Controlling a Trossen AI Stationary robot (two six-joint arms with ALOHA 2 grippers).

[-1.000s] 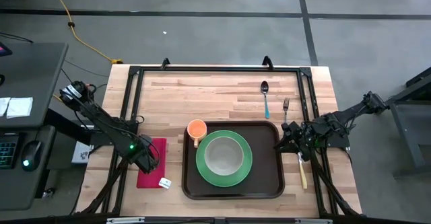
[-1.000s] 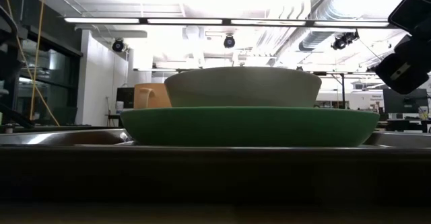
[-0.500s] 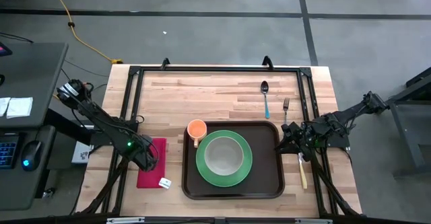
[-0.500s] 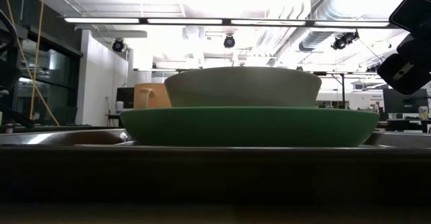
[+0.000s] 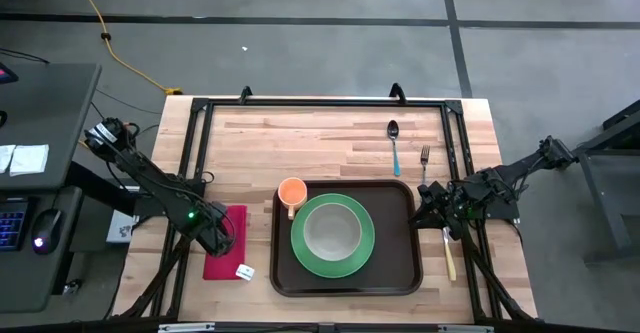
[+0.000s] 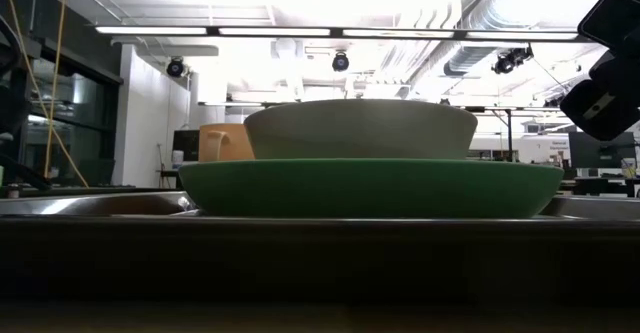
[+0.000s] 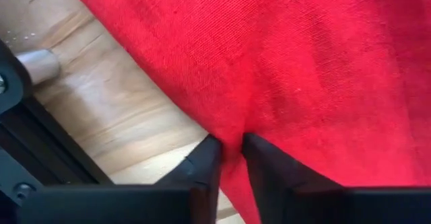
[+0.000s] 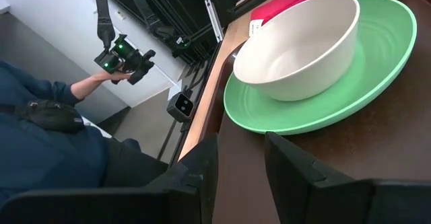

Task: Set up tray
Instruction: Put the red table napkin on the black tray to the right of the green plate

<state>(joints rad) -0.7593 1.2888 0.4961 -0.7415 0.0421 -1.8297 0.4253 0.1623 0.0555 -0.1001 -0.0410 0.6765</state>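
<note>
Holding one plate and one bowl, the tray

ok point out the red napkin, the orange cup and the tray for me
red napkin (image 5: 222, 256): high view, lower part of the cloth, clear of the arm
orange cup (image 5: 292, 190): high view, centre of its round opening
tray (image 5: 396, 201): high view, bare floor near its far right corner
</note>
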